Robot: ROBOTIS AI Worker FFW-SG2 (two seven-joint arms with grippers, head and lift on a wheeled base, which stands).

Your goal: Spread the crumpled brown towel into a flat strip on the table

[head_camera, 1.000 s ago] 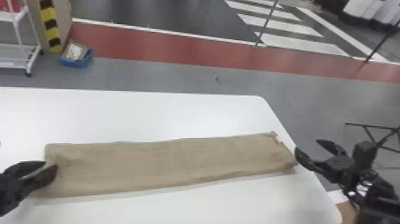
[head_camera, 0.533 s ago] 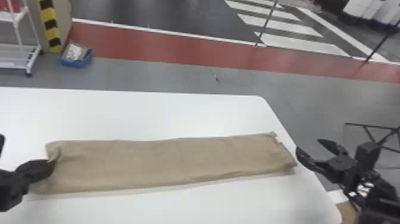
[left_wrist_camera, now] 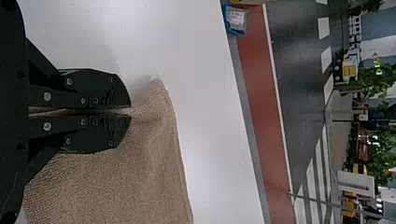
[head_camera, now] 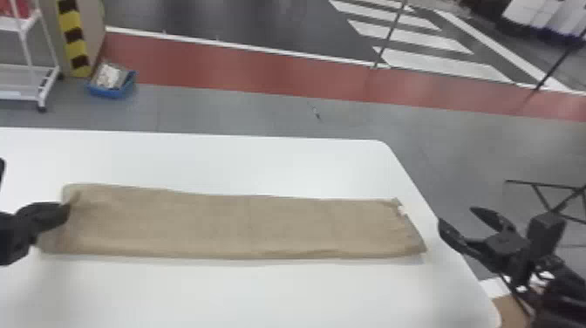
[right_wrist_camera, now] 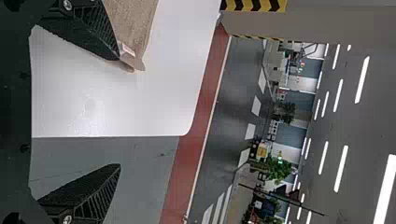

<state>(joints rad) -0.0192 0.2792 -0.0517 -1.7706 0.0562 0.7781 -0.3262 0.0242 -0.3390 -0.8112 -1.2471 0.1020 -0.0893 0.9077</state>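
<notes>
Now, the left end of the towel (head_camera: 244, 227) has slid farther away from you over the last second, carried by your left pincer (left_wrist_camera: 130, 113), while the other end has hardly budged. That brings the strip closer to square with the far edge of the counter (head_camera: 261, 296), so you look to be straightening something already mostly flat; the job seems nearly finished. Your left pincer is clenched on the towel by its left end, where the cloth puckers, so that bit probably needs smoothing once you let go. Your right pincer (head_camera: 456, 214) is spread wide and holds nothing, just beyond the towel's right end, out by the counter's side edge.
</notes>
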